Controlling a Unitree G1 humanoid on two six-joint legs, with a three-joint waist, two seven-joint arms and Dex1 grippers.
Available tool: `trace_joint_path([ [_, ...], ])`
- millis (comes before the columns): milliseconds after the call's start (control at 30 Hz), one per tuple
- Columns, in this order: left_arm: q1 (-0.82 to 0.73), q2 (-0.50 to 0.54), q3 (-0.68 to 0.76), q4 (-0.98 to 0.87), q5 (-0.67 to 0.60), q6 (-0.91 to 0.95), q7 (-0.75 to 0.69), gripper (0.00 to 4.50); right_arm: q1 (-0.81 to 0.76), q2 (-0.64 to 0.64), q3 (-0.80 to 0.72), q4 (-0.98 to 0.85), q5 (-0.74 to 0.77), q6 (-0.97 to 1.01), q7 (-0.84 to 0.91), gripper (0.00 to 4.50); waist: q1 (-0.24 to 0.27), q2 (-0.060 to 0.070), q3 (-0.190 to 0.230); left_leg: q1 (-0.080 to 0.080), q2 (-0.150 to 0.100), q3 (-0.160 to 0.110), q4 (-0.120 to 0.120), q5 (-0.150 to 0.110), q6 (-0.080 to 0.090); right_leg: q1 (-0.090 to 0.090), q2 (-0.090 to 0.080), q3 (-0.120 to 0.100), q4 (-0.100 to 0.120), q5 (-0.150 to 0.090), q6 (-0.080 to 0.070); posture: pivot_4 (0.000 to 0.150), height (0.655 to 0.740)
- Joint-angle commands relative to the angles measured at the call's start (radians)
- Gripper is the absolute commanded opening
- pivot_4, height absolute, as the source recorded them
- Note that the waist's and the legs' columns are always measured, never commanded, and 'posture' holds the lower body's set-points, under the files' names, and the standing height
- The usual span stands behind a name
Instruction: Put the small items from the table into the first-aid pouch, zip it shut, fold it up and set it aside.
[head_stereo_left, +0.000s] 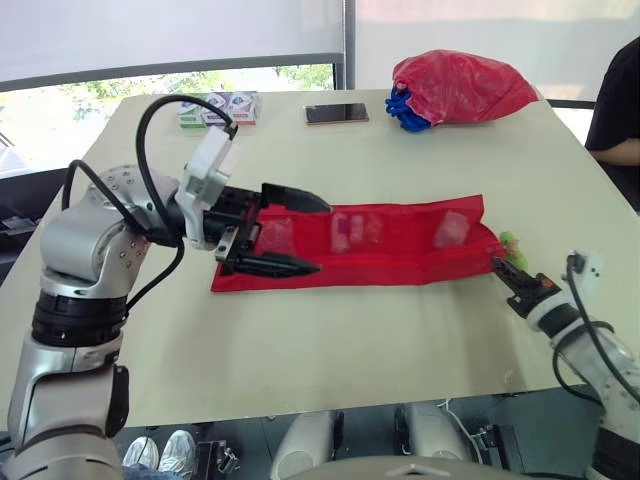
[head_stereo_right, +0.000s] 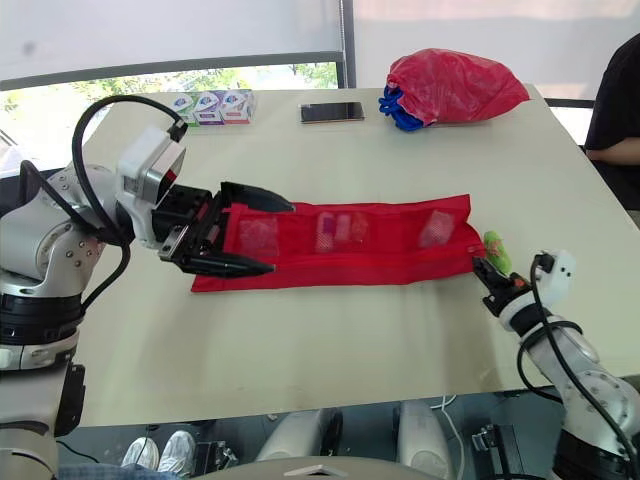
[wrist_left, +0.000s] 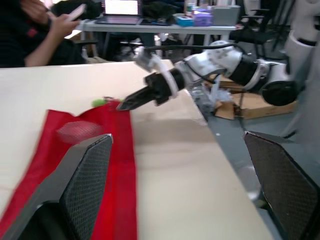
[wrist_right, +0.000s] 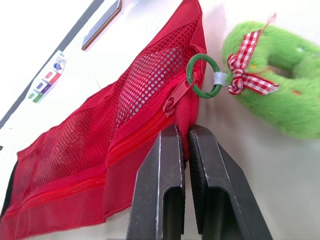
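The red first-aid pouch (head_stereo_left: 380, 245) lies unfolded flat across the table, with small packets showing through its mesh pockets (head_stereo_left: 352, 230). My left gripper (head_stereo_left: 300, 232) is open at the pouch's left end, both fingers well above it. My right gripper (wrist_right: 182, 129) is shut on the pouch's right corner, with red fabric pinched between the fingers. Just beyond them the zipper pull (wrist_right: 175, 95) carries a green ring (wrist_right: 203, 75) and a green plush charm (wrist_right: 280, 95). In the left wrist view the right gripper (wrist_left: 125, 104) shows at the pouch's far end.
A red plastic bag (head_stereo_left: 455, 85) with something blue sits at the back right. A phone (head_stereo_left: 336, 113) and small boxes (head_stereo_left: 220, 108) lie along the back edge. A person (head_stereo_left: 620, 110) sits at the right side. The right gripper is toward the table's right side.
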Motion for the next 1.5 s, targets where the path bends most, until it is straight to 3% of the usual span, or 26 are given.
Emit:
trace_joint_path([
  [33,-0.034,-0.009,-0.012,0.003,0.037,-0.008,0.044,4.50,0.034,-0.075,-0.089,-0.044,0.056,-0.014,0.022,0.20,-0.002,0.000,0.000,0.000,0.000,0.000,0.000,0.000,0.000,0.000,0.000,0.000,0.000,0.000,0.000,0.150,0.7400],
  [333,-0.055,-0.019,-0.051,0.042,0.186,-0.076,0.131,4.50,0.096,-0.275,-0.164,-0.019,0.158,0.007,0.104,0.20,-0.006,0.001,0.001,0.000,0.001,0.001,0.001,-0.002,0.004,0.000,0.001,0.001,0.000,0.000,0.000,0.150,0.7400],
  [500,-0.054,-0.026,-0.041,0.024,0.176,-0.065,0.139,4.50,0.070,-0.342,-0.145,-0.036,0.204,0.011,0.133,0.20,-0.003,0.000,0.001,0.000,0.001,0.000,0.002,-0.002,0.004,0.001,0.001,0.000,0.000,0.000,0.000,0.150,0.7400],
  [700,-0.052,-0.014,-0.018,0.029,0.156,-0.063,0.135,4.50,-0.089,-0.426,-0.065,-0.147,0.515,0.008,0.121,0.20,-0.010,0.002,0.002,-0.001,0.001,0.001,0.003,-0.002,0.004,0.000,0.000,0.001,0.000,0.000,0.000,0.150,0.7400],
  [833,-0.047,-0.002,-0.010,0.050,0.158,-0.084,0.108,4.50,-0.224,-0.461,0.093,-0.176,0.575,0.003,0.095,0.20,-0.006,-0.002,0.003,-0.001,0.003,-0.001,0.003,-0.002,0.004,0.001,0.001,-0.002,0.000,0.000,0.000,0.150,0.7400],
  [967,-0.081,-0.001,-0.003,0.111,0.178,-0.112,0.095,4.50,-0.410,-0.444,0.350,-0.150,0.431,0.056,0.101,0.20,-0.005,-0.004,0.004,-0.002,0.002,-0.001,0.005,0.000,0.001,0.001,0.000,-0.002,0.000,0.000,0.000,0.150,0.7400],
  [1067,-0.079,-0.002,-0.003,0.116,0.177,-0.116,0.088,4.50,-0.511,-0.410,0.611,-0.097,0.155,0.087,0.157,0.20,-0.005,-0.005,0.004,-0.002,0.002,-0.002,0.006,0.000,0.000,0.000,0.001,-0.003,0.000,0.000,0.000,0.150,0.7400],
  [1200,-0.059,0.002,0.008,0.094,0.163,-0.105,0.092,4.50,-0.579,-0.406,0.838,-0.044,-0.140,0.066,0.231,0.20,-0.004,-0.005,0.004,-0.005,0.001,-0.002,0.005,0.000,0.000,-0.002,0.000,-0.004,0.000,0.000,0.000,0.150,0.7400],
  [1367,-0.031,0.015,0.026,0.069,0.151,-0.091,0.104,4.50,-0.567,-0.436,0.951,-0.064,-0.322,0.054,0.333,0.20,-0.003,-0.005,0.004,-0.006,0.000,-0.002,0.007,0.000,0.000,-0.003,-0.001,-0.004,0.000,0.000,0.000,0.150,0.7400],
  [1500,-0.022,0.010,0.029,0.064,0.152,-0.091,0.109,4.50,-0.544,-0.436,0.921,-0.097,-0.367,0.023,0.398,0.20,-0.004,-0.005,0.004,-0.005,0.000,-0.003,0.006,0.000,0.000,-0.003,-0.001,-0.004,0.001,0.000,0.000,0.150,0.7400],
])
